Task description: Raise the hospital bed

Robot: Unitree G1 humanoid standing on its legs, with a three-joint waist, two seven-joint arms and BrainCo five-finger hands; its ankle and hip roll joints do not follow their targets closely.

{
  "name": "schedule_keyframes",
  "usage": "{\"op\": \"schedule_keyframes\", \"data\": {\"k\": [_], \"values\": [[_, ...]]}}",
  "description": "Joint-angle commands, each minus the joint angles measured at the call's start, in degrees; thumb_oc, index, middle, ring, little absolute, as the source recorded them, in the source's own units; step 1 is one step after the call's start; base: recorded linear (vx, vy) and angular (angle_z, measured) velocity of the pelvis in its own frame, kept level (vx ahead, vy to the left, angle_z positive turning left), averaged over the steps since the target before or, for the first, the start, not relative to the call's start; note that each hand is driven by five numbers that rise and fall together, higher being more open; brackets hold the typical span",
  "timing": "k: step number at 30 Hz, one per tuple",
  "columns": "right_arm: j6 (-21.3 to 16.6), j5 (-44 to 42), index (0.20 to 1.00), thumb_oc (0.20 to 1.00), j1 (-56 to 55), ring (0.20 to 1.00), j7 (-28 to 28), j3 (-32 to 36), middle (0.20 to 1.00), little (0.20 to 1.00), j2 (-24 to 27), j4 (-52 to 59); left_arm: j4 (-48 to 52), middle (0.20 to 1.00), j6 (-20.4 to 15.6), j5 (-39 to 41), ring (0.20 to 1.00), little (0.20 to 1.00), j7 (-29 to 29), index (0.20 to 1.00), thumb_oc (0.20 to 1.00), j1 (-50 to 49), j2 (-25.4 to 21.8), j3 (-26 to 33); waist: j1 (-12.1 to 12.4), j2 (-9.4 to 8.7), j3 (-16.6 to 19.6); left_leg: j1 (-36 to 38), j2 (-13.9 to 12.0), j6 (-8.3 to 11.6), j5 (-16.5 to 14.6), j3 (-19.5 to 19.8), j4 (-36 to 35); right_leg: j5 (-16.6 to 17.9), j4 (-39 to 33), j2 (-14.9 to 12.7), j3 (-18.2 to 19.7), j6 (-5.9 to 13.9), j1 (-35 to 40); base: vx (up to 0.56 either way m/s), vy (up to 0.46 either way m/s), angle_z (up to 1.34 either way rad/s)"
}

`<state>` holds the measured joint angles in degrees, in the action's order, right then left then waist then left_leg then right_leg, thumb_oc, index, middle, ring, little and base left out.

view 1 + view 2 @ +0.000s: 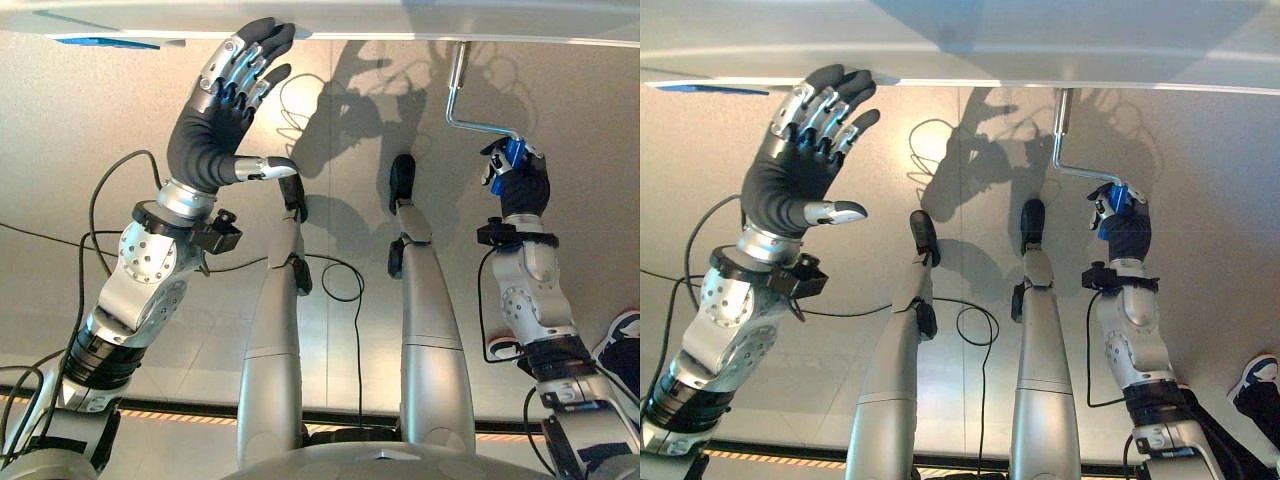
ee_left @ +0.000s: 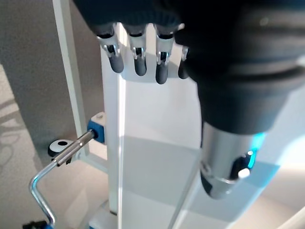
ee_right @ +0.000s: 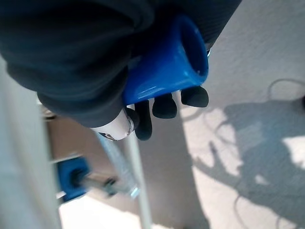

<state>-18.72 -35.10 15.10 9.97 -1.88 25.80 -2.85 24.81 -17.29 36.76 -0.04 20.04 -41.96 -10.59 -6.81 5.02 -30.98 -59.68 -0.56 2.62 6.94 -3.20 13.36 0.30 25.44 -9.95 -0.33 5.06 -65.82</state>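
Observation:
The white foot end of the hospital bed (image 1: 400, 20) runs along the far edge of the eye views. A chrome crank (image 1: 458, 95) hangs from its underside, bent, ending in a blue handle (image 1: 512, 152). My right hand (image 1: 520, 182) is shut on that blue handle (image 3: 167, 71), fingers curled under it. My left hand (image 1: 225, 100) is raised with straight fingers, their tips (image 2: 138, 64) in the air short of the white bed board (image 2: 157, 138). The crank (image 2: 45, 191) also appears beside the board in the left wrist view.
A blue fitting (image 2: 97, 131) holds the crank shaft to the bed frame. A small castor (image 2: 59, 147) sits under the frame. A person's shoe (image 1: 622, 335) stands on the grey floor at the far right.

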Motion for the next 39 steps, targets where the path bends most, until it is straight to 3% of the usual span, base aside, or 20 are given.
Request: {"op": "schedule_keyframes", "data": {"k": [1, 9, 17, 27, 29, 33, 38, 39], "values": [[-10.9, -9.4, 0.2, 0.2, 0.8, 0.2, -5.2, 8.6, 0.2, 0.2, 1.5, 14.1, 6.4, 1.0, -3.6, -0.7, 1.0, 1.0, -1.0, 1.0, 1.0, -2.0, -0.4, 3.8, -1.3, -1.91, 1.2, 2.2, -0.9, 0.23, -7.2, -0.8, 6.7, 3.6, -5.0, 2.0, -1.0, 4.46, 4.1, 0.0, 0.0, 0.0], [-3.9, -17.4, 0.2, 0.2, -1.0, 0.2, -18.2, -2.9, 0.2, 0.2, 6.2, 21.8, 6.9, 1.0, -3.5, 0.0, 1.0, 1.0, -3.0, 1.0, 1.0, -4.4, -2.1, 5.3, -1.0, -2.8, 1.2, 2.3, -1.0, 0.45, -6.6, -0.7, 6.6, 4.3, -5.5, 2.1, -1.5, 4.36, 4.8, -0.01, -0.015, -0.02], [1.5, -19.4, 0.2, 0.2, 8.2, 0.2, -22.8, -18.4, 0.2, 0.2, 10.2, 22.7, 6.9, 1.0, -3.3, 0.9, 1.0, 1.0, -3.8, 1.0, 1.0, -1.2, -2.3, 0.0, 0.2, -2.61, 1.2, 2.4, -1.0, 0.41, -6.3, -0.6, 6.5, 4.6, -5.7, 1.9, -1.9, 4.28, 5.1, 0.0, 0.0, 0.0], [4.3, -13.2, 0.2, 0.2, 21.7, 0.2, -21.4, -31.2, 0.2, 0.2, 6.9, 14.4, 4.7, 1.0, -3.3, 1.8, 1.0, 1.0, -3.5, 1.0, 1.0, 3.4, -0.3, -5.3, 2.0, -1.48, 1.2, 3.1, -0.9, 0.34, -6.1, -0.4, 6.3, 4.6, -5.6, 1.4, -2.2, 4.21, 5.7, 0.0, 0.0, 0.0], [4.3, -13.2, 0.2, 0.2, 21.7, 0.2, -21.4, -31.2, 0.2, 0.2, 6.9, 14.3, 4.7, 1.0, -3.3, 1.8, 1.0, 1.0, -3.5, 1.0, 1.0, 3.4, -0.3, -5.3, 2.0, -1.47, 1.2, 3.1, -0.8, 0.34, -6.1, -0.4, 6.3, 4.6, -5.6, 1.4, -2.3, 4.21, 5.7, 0.0, 0.0, 0.0], [6.1, -7.0, 0.2, 0.2, 26.7, 0.2, -19.5, -35.0, 0.2, 0.2, 2.9, 2.5, 3.1, 1.0, -3.3, 1.0, 1.0, 1.0, -2.5, 1.0, 1.0, 5.4, 2.3, -7.1, 2.9, -0.86, 1.2, 3.3, -0.7, 0.34, -6.2, -0.1, 6.3, 4.6, -5.6, 1.2, -2.4, 4.17, 6.0, 0.0, 0.0, 0.0], [7.8, -0.9, 0.2, 0.2, 32.6, 0.2, -15.1, -34.9, 0.2, 0.2, -4.1, -20.2, 3.0, 1.0, -3.4, 2.8, 1.0, 1.0, -2.7, 1.0, 1.0, 6.3, 4.7, -7.9, 4.5, 0.57, 1.2, 3.5, -0.6, 0.34, -6.2, 0.1, 6.1, 4.4, -5.8, 1.0, -2.5, 4.03, 6.2, 0.0, 0.0, 0.0], [7.7, -0.9, 0.2, 0.2, 32.7, 0.2, -15.1, -34.9, 0.2, 0.2, -4.2, -20.4, 3.0, 1.0, -3.4, 2.8, 1.0, 1.0, -2.7, 1.0, 1.0, 6.3, 4.7, -7.8, 4.5, 0.52, 1.2, 3.5, -0.6, 0.34, -6.2, 0.1, 6.1, 4.4, -5.8, 1.0, -2.5, 4.03, 6.2, 0.0, 0.0, 0.0]]}}
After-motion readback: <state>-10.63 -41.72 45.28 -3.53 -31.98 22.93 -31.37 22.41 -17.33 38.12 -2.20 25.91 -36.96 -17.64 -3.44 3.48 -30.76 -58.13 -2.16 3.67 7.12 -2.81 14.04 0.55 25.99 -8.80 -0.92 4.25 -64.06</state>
